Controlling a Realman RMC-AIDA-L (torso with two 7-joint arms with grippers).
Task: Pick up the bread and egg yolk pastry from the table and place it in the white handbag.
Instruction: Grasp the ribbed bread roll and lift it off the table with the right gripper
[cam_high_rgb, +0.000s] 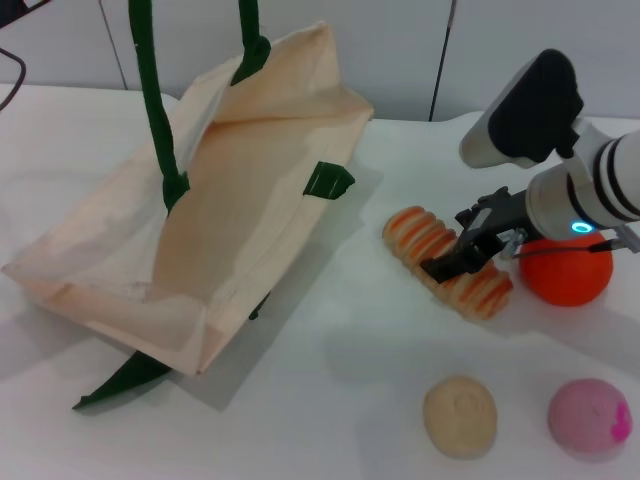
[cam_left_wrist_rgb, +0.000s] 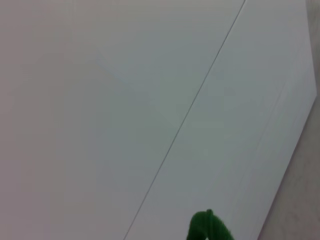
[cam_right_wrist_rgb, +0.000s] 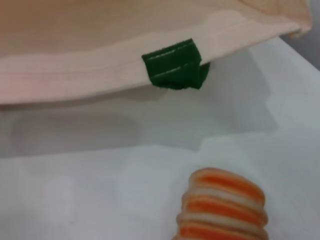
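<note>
The bread (cam_high_rgb: 418, 233), a ridged loaf with orange and cream stripes, lies on the white table right of the white handbag (cam_high_rgb: 230, 210). My right gripper (cam_high_rgb: 462, 258) is down over the loaf's middle, touching it. One end of the bread (cam_right_wrist_rgb: 222, 205) shows in the right wrist view, with the handbag's edge (cam_right_wrist_rgb: 100, 55) and a green strap tab (cam_right_wrist_rgb: 175, 65) beyond it. The egg yolk pastry (cam_high_rgb: 460, 415), a pale tan bun, sits near the front edge. The bag's mouth gapes open, and its green handles (cam_high_rgb: 150, 100) rise out of the picture. My left gripper is out of view.
An orange ball (cam_high_rgb: 565, 275) rests just right of the bread, under my right arm. A pink ball (cam_high_rgb: 590, 418) lies beside the pastry. A loose green strap (cam_high_rgb: 120, 380) trails from the bag's near corner. The left wrist view shows a wall and a bit of green strap (cam_left_wrist_rgb: 207, 227).
</note>
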